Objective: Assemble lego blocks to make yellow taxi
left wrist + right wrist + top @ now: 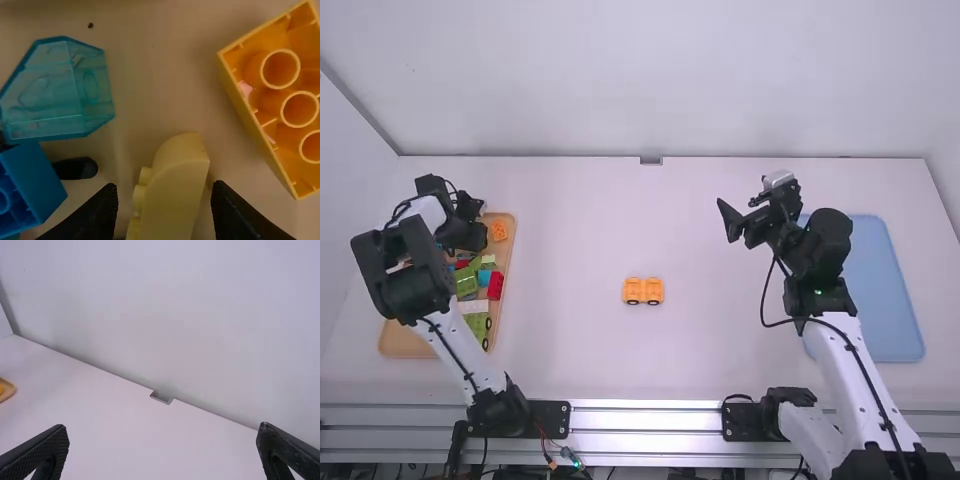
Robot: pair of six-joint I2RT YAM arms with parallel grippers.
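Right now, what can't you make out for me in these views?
High view: part of the wooden tray, hidden by the left arm.
Left wrist view: one end of the pale yellow block, cut off by the edge.
Right wrist view: most of the wooden tray, edge-cropped.

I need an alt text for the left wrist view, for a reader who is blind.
The left gripper, its fingers open, is over a pale yellow curved block. Nearby on the tray lie an upturned orange block, a clear turquoise block and a blue block.
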